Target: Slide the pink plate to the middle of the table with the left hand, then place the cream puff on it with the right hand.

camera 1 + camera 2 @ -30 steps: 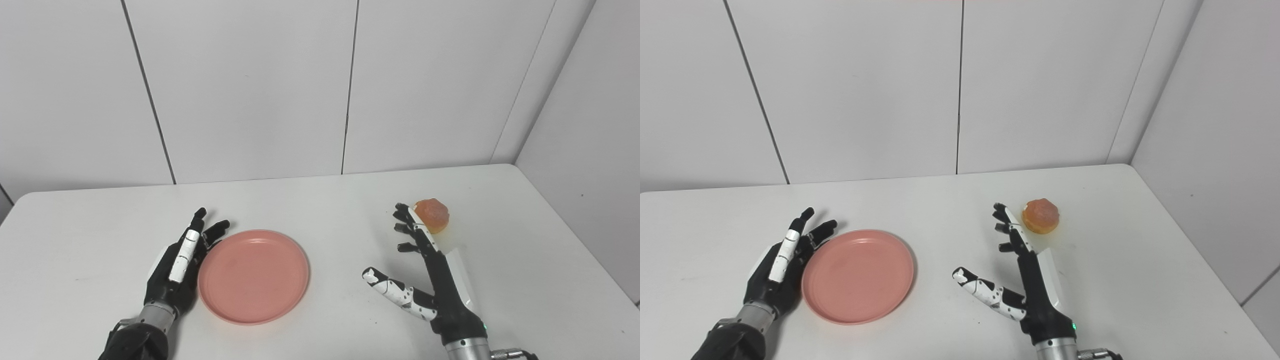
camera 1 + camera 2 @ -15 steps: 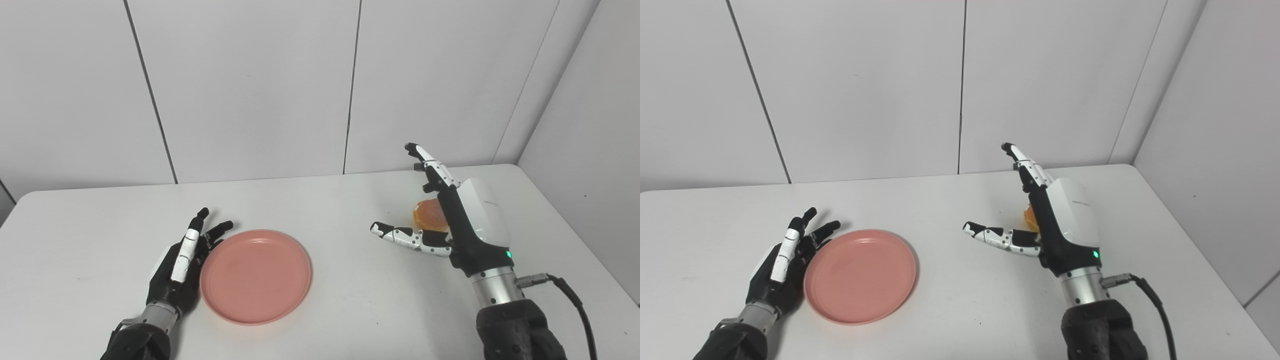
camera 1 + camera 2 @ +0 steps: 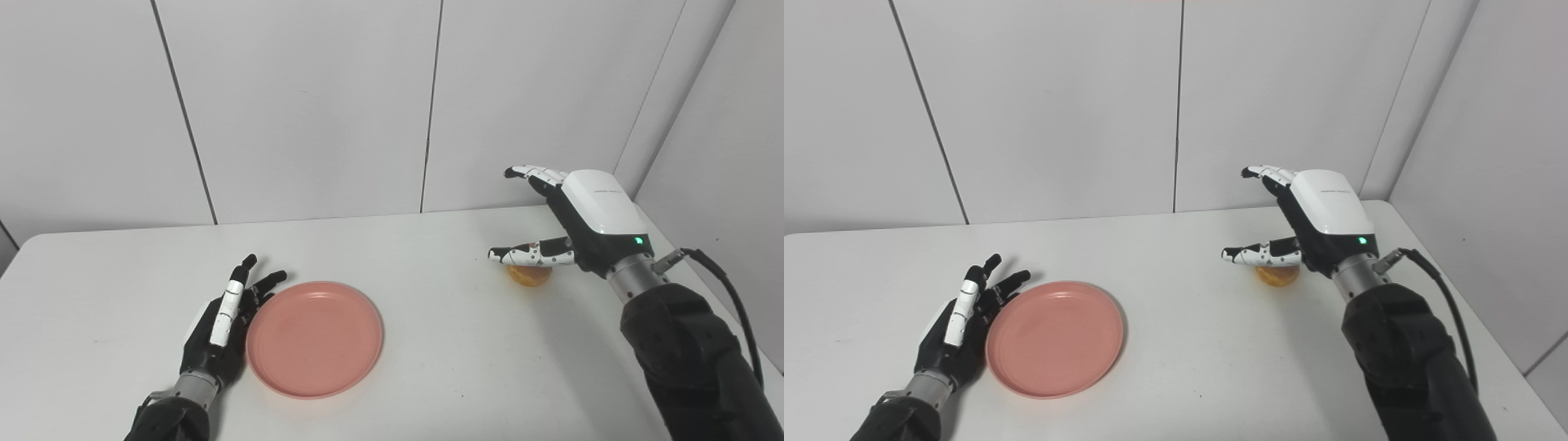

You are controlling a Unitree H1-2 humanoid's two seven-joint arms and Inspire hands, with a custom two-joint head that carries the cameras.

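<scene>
Puff [image 3: 530,276] on tabletop [image 3: 441,257] under spread, empty right hand [image 3: 579,214]: lower straight, close gently. Left hand [image 3: 222,321] flat, empty, beside plate [image 3: 314,337].

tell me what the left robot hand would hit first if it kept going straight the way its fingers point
Nothing, apparently: the left robot hand points up the bare table, alongside the pink plate, toward the wall; depth is unclear.

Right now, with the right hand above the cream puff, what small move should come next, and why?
Probably lower the right hand and close its fingers around the cream puff. The hand is open and raised over the puff, which sits on the table, while the pink plate lies empty beside the left hand.
</scene>
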